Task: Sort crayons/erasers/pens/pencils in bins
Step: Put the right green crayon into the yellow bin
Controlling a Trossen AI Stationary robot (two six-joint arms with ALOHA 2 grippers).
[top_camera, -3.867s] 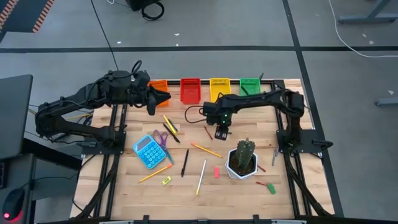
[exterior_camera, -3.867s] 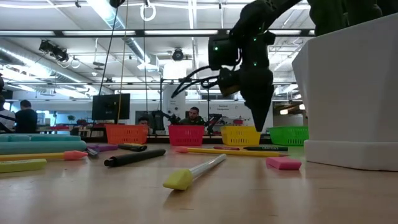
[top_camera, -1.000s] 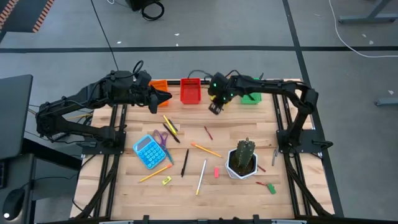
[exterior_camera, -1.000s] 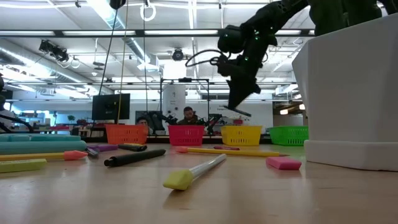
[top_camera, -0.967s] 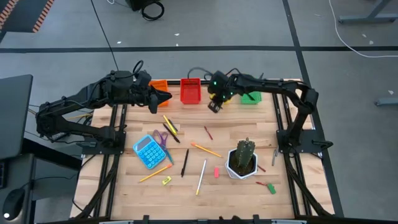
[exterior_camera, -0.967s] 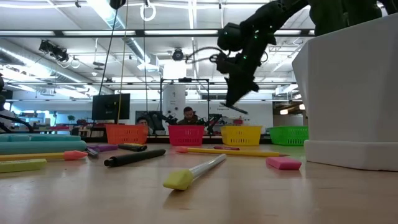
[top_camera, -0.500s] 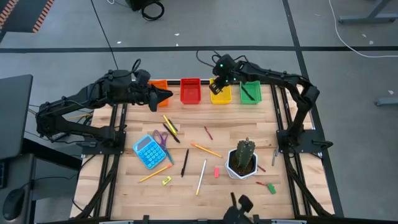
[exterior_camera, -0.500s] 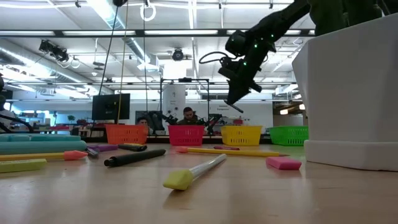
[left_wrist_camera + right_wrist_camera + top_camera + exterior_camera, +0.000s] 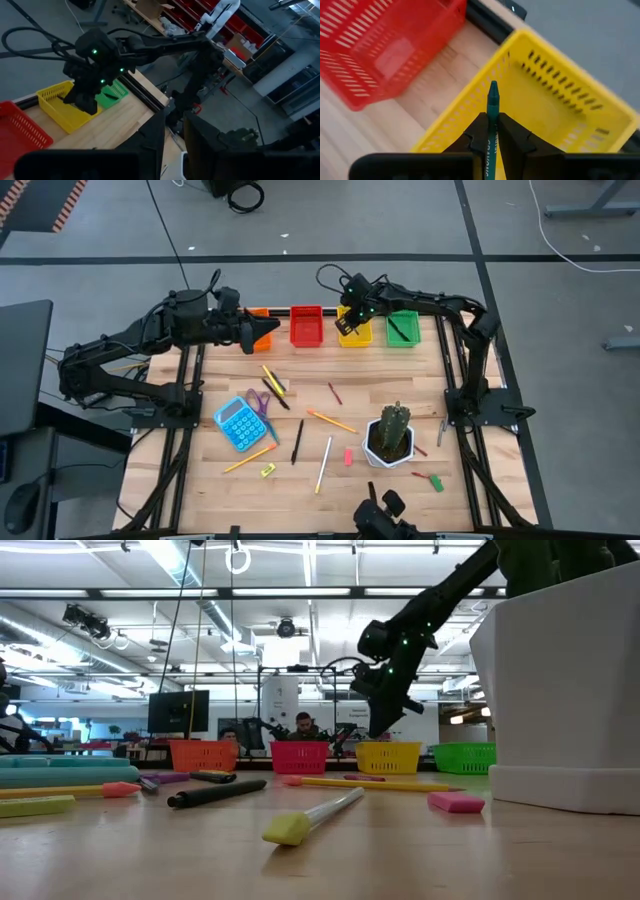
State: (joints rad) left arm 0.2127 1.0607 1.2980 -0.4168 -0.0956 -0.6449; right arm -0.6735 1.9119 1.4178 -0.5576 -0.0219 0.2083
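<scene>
Wood table (image 9: 300,395), open workshop behind. R gripper (image 9: 492,131) over yellow bin (image 9: 560,107), fingers clamped on green crayon (image 9: 492,112), tip pointing into the bin. Step: drop-off. Next, I'd judge: lower a bit, release so crayon lands inside. L gripper (image 9: 262,332) waits by orange bin (image 9: 256,313); can't tell its finger state.
</scene>
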